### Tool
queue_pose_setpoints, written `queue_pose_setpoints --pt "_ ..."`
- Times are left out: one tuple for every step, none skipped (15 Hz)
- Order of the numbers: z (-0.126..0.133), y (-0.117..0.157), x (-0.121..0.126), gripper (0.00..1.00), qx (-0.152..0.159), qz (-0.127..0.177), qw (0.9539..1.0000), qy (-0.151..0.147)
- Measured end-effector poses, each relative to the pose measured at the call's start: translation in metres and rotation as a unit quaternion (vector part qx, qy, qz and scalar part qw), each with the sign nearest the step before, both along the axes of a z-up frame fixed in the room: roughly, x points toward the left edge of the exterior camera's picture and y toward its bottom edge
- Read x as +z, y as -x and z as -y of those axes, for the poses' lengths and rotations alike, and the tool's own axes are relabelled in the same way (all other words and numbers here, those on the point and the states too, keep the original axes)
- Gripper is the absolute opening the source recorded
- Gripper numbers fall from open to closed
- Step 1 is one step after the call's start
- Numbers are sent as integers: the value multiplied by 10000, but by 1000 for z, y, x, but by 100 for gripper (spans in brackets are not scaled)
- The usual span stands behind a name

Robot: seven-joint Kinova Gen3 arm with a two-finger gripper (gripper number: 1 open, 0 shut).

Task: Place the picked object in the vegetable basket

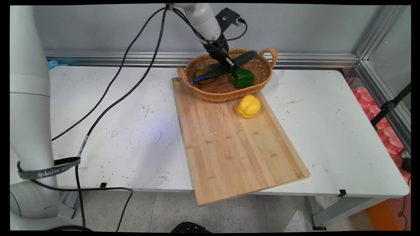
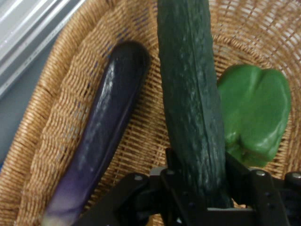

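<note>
Gripper [image 2: 200, 188] clamped on dark green cucumber [image 2: 190, 94], over wicker basket [image 1: 226, 90].
Long, bumpy-skinned, between purple eggplant [image 2: 103, 136] and green pepper [image 2: 256, 117].

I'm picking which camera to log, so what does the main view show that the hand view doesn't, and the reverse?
Only the main view shows the yellow bell pepper lying on the long bamboo cutting board, the white table, and a yellowish item inside the basket.

Only the hand view shows the bumpy skin of the dark green cucumber.

Both show the woven wicker basket, the cucumber, the long purple eggplant and the green bell pepper.
</note>
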State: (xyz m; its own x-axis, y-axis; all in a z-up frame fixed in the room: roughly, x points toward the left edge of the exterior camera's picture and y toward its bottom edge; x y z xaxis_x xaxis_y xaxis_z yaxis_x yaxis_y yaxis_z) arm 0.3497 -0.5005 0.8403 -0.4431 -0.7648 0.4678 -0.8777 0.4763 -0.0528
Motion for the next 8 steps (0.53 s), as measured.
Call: queue_pose_setpoints --pt "0 0 -3 0 17 21 10000 -25" --pt "1 -1 -6 0 39 50 10000 -57" --pt "0 -1 -9 0 57 83 9999 -83" --pt "0 -2 -12 100 71 112 9999 -102" --pt "0 -2 -13 100 80 129 9998 -111" --pt "-1 -3 -14 100 86 151 9998 -123" --pt "-2 -4 -15 100 86 162 9997 -131" --pt "-2 -4 -16 100 77 169 9997 -135"
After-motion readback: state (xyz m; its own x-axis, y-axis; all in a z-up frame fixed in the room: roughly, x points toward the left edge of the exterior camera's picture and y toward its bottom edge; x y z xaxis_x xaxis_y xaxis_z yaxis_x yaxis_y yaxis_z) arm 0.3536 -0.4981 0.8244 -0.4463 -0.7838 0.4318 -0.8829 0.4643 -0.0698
